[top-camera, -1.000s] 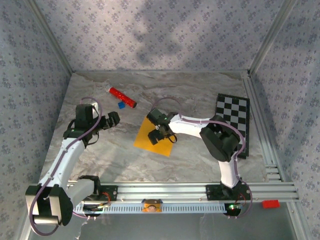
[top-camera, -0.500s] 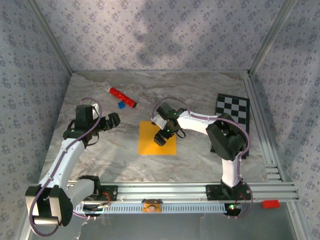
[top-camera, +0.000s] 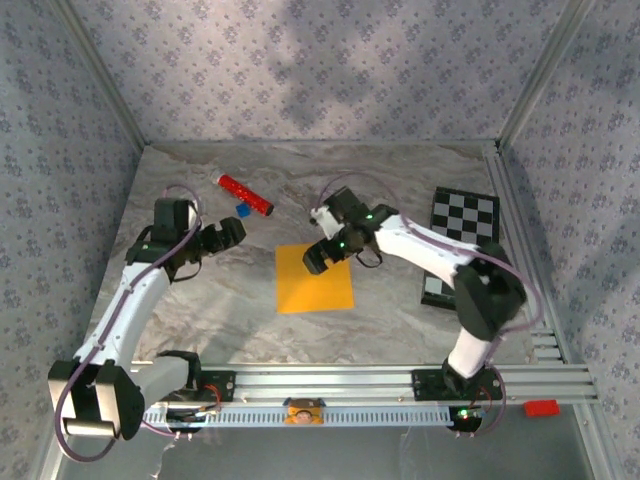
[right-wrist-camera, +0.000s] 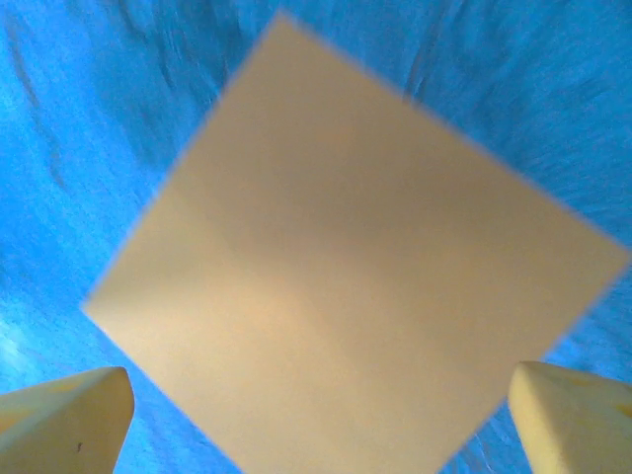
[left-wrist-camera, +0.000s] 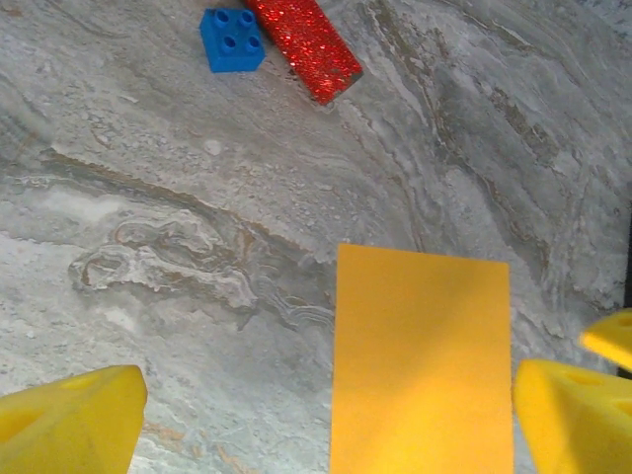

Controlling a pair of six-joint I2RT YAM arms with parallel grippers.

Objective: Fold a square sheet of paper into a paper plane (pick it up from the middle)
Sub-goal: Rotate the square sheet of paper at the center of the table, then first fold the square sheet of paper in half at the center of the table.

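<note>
The left gripper (top-camera: 230, 233) hangs over the table (top-camera: 180, 300), left of centre. From above its jaws are seen to stand open. In the left wrist view its yellow fingers (left-wrist-camera: 69, 420) stand wide apart in the bottom corners, cut off by the frame's edge and gripping nothing.

Beyond it lie the cylinder (top-camera: 246, 196) and, just beside it, a blue brick (top-camera: 241, 210). The left wrist view cuts the cylinder off at the top.

The paper (top-camera: 314, 279) lies flat mid-table, unfolded and held by neither gripper. Its near edge runs out of the left wrist view.

The right gripper (top-camera: 322, 256) is over the sheet's far right corner and hides it from above. It does not touch the sheet. The right wrist view is blurred and tinted blue. It shows the sheet below with one corner cut off at the bottom, and the fingers (right-wrist-camera: 64, 410) spread wide and empty.

On the right, the right arm crosses the board (top-camera: 466, 214) and hides a band of its near half.

A second ago the paper sat skewed, like a diamond, with the right gripper over its middle. Now its edges run square to the near rail and the gripper has moved to the far right corner. The right elbow has swung out to the right. The left arm has barely shifted.
</note>
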